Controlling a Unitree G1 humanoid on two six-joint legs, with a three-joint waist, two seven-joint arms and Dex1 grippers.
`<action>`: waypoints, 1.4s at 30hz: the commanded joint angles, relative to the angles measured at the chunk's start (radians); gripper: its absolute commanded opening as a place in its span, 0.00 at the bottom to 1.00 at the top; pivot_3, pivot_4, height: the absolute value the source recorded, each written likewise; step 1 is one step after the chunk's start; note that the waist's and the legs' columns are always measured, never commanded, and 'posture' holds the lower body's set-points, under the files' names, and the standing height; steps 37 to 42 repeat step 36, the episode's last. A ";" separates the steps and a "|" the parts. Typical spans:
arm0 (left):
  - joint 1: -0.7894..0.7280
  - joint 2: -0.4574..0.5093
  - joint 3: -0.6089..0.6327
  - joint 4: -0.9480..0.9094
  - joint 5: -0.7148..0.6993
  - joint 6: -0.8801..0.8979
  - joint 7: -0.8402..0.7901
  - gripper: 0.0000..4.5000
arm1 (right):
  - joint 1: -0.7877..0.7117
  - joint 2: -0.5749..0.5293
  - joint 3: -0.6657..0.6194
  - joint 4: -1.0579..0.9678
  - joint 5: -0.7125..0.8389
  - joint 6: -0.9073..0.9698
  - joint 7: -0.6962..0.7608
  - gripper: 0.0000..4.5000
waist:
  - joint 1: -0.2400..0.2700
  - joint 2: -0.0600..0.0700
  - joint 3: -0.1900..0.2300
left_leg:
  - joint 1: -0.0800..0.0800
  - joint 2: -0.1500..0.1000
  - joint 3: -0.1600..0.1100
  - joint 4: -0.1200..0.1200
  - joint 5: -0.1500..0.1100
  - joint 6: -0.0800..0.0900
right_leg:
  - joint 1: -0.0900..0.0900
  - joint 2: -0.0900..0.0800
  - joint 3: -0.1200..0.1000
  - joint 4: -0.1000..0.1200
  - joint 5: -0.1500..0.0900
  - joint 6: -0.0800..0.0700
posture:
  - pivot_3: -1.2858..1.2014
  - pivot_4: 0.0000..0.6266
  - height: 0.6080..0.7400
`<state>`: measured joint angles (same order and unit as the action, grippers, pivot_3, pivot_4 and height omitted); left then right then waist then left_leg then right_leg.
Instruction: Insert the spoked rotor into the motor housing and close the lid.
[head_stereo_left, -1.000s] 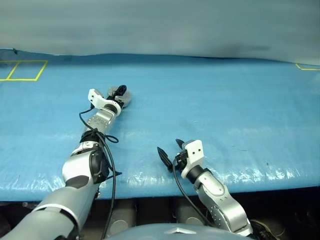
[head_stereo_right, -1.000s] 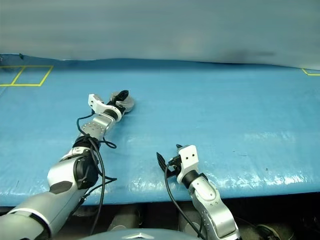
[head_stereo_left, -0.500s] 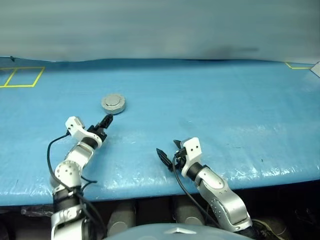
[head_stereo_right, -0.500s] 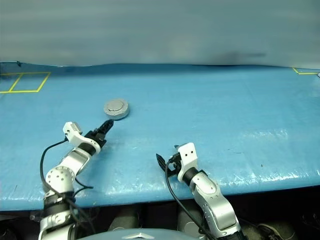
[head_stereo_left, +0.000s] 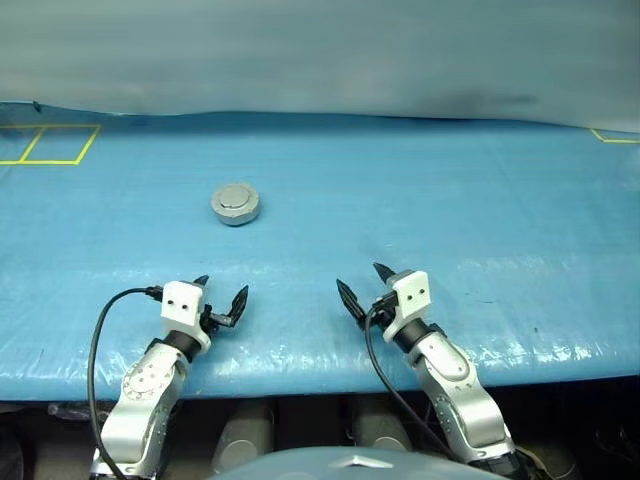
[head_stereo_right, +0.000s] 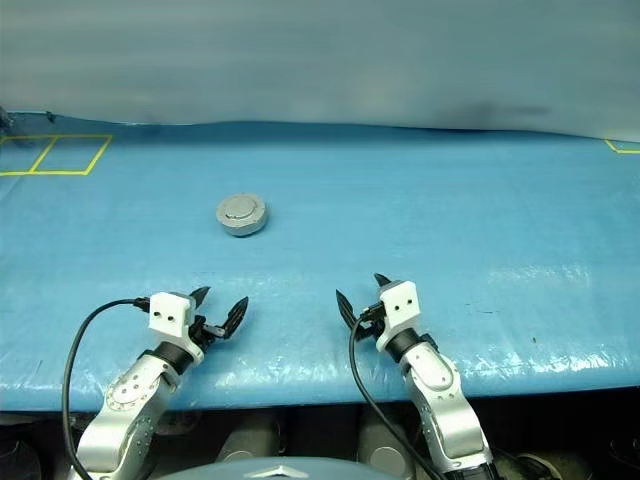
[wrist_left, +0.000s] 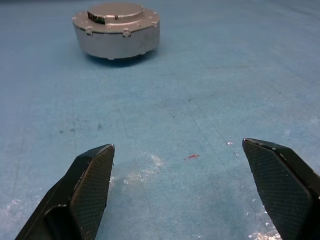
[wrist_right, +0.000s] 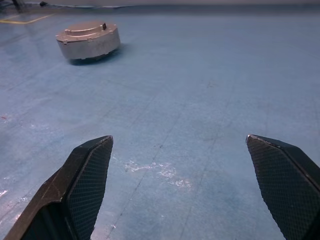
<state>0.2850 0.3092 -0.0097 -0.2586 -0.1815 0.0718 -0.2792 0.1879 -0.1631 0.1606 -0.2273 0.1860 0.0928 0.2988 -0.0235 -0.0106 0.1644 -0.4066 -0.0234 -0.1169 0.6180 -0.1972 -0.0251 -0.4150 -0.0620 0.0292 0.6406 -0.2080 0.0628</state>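
Note:
The motor housing is a round silver puck standing on the blue table, left of centre. Its lid lies flat on top, matte face with a raised centre upward. The spoked rotor is out of view. My left gripper hovers low near the table's front edge, well short of the housing, open with nothing between its fingers. My right gripper is level with it and further right, also open and empty, and the housing shows far ahead of it to one side.
Yellow taped squares mark the table's far left corner, and a yellow corner mark sits at the far right. A grey wall rises behind the table. The front edge runs just below both grippers.
My left arm has drawn back from the housing to the front edge and rolled its wrist, leaving the closed housing standing free. My right gripper has shifted slightly right.

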 joint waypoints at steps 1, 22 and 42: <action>-0.008 -0.033 0.012 0.033 0.037 -0.100 0.018 1.00 | -0.006 0.029 -0.013 -0.007 0.000 -0.051 -0.011 1.00 | 0.000 0.000 0.000 | 0.000 0.000 0.000 0.000 0.000 0.000 | 0.000 0.000 0.000 0.000 0.000 0.000 | 0.52 0.24 1.00; -0.059 -0.097 0.059 0.091 0.018 -0.111 0.009 1.00 | 0.003 0.060 0.014 0.012 -0.067 -0.037 -0.017 1.00 | -0.001 0.000 0.000 | -0.003 0.000 -0.002 0.002 0.000 0.000 | -0.001 0.000 -0.003 0.001 0.000 0.000 | 0.52 0.24 1.00; -0.073 -0.102 0.059 0.089 0.024 -0.108 0.013 1.00 | -0.028 0.063 0.014 0.019 -0.056 -0.033 -0.003 1.00 | -0.001 0.000 0.000 | -0.003 0.000 -0.002 0.002 0.000 0.000 | -0.001 0.000 -0.003 0.001 0.000 0.000 | 0.52 0.24 1.00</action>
